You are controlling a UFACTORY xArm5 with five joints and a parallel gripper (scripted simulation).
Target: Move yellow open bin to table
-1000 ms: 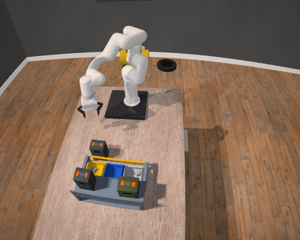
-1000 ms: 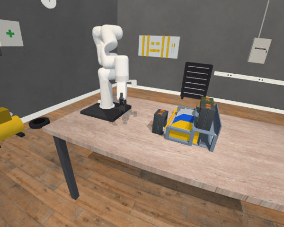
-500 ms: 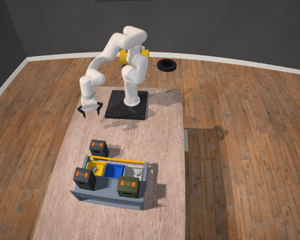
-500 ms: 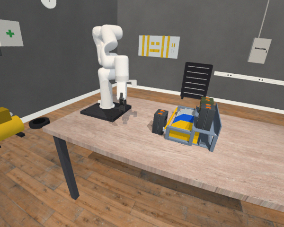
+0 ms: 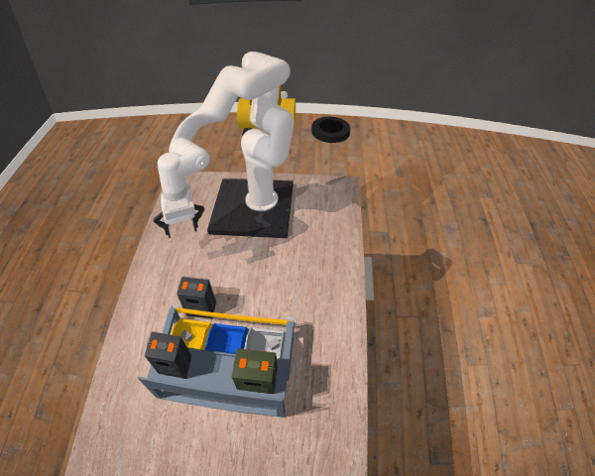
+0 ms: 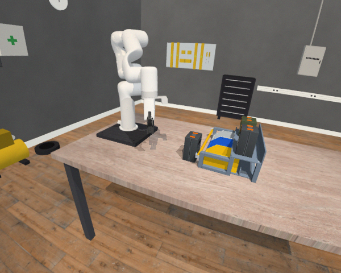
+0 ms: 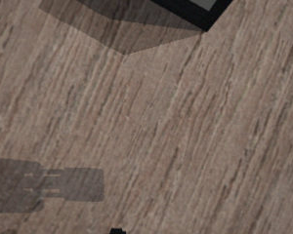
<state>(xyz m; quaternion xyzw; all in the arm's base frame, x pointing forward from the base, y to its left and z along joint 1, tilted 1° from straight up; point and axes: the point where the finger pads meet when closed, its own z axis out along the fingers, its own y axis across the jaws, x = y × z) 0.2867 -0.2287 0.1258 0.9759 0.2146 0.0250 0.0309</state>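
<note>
The yellow open bin [image 5: 190, 332] sits at the left end of the grey shelf [image 5: 220, 358], with a grey part in it; it also shows in the exterior view [image 6: 217, 152]. A blue bin [image 5: 228, 338] and a white bin [image 5: 267, 340] stand beside it in front of a yellow rail [image 5: 231, 316]. My gripper [image 5: 178, 221] is open and empty, hanging above the table near the arm's black base plate [image 5: 250, 207], far from the shelf. It also shows in the exterior view [image 6: 149, 120]. The wrist view shows mostly bare table wood.
A dark case [image 5: 195, 294] stands on the table just behind the shelf. Another dark case [image 5: 167, 354] and an olive case [image 5: 255, 370] sit on the shelf's top. A tire [image 5: 330, 129] lies on the floor.
</note>
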